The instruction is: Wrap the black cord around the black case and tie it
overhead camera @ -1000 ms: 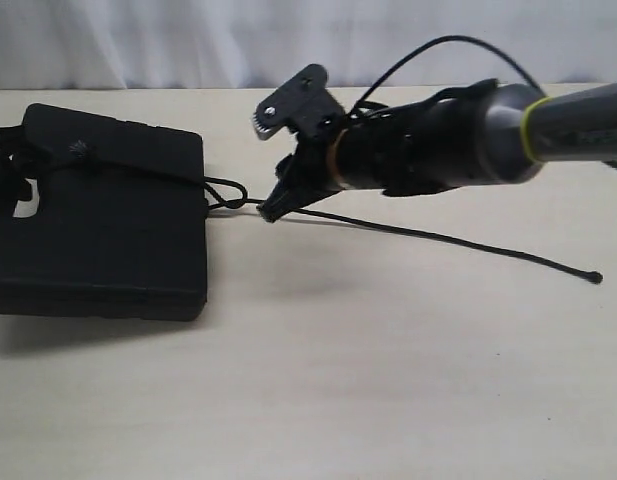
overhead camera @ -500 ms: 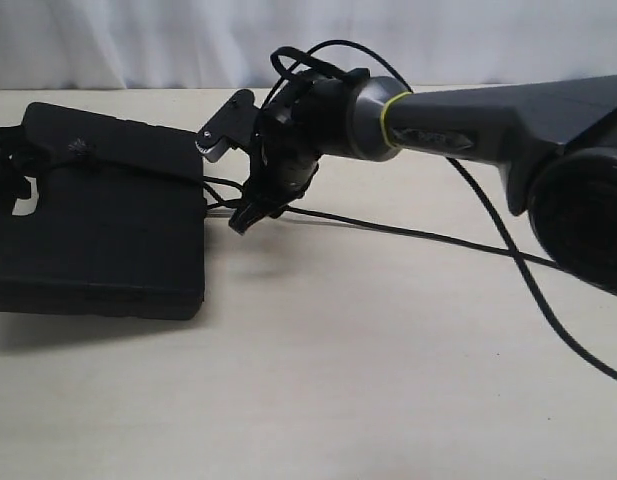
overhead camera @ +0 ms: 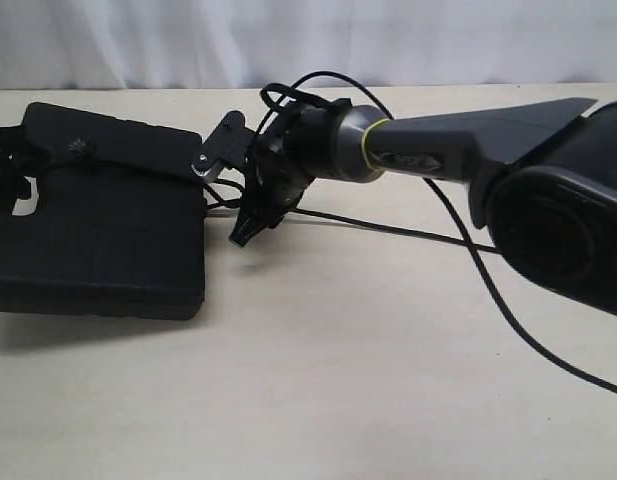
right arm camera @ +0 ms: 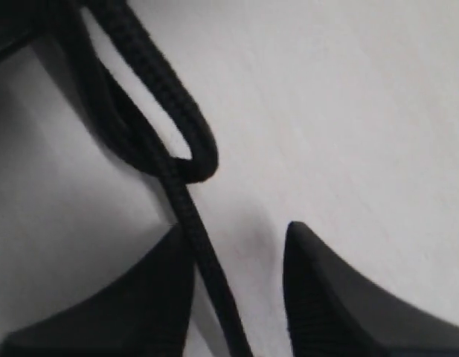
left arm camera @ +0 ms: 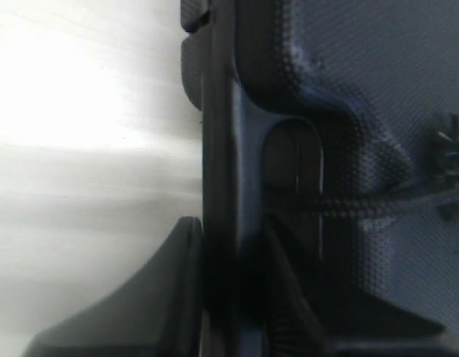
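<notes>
Clamping the black case (overhead camera: pixel 98 230), straddling the black cord (overhead camera: pixel 388 229).
Exterior: hanging the right gripper (overhead camera: pixel 244 232) just beside the case, over cord trailing away from the case. Left wrist: pinching the left gripper (left arm camera: pixel 229 223) onto the case's rim, cord crossing the case's lid. Right wrist: standing with jaws apart, cord running between them, unpinched.
</notes>
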`<control>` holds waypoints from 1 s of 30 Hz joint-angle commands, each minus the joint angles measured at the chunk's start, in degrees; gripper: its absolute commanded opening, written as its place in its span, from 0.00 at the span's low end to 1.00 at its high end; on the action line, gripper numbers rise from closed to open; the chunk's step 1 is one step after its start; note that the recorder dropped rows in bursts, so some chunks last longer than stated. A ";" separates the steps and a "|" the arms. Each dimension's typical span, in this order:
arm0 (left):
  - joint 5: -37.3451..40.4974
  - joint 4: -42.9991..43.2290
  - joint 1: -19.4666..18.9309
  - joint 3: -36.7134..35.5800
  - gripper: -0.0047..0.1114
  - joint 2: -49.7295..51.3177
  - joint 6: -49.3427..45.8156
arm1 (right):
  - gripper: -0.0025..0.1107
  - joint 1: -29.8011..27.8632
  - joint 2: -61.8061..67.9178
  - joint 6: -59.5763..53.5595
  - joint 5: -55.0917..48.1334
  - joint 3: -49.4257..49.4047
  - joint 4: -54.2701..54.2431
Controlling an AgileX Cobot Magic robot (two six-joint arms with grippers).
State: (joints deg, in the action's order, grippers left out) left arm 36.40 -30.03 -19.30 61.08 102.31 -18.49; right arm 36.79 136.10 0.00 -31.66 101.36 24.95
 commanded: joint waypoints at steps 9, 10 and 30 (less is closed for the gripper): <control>-1.52 -3.26 2.12 0.30 0.04 0.75 0.44 | 0.06 -3.46 -8.13 9.29 -2.27 -3.12 3.98; -1.76 -3.26 2.49 0.30 0.04 1.31 0.55 | 0.06 -4.48 -10.00 9.79 -1.79 -5.07 3.75; -15.77 -12.62 12.06 0.41 0.04 8.16 0.17 | 0.06 -25.16 -23.36 19.46 9.67 -31.03 2.91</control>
State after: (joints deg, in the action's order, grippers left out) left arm 30.05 -42.10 -7.27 61.08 111.11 -19.73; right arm 14.47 113.91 16.16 -18.88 70.35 25.48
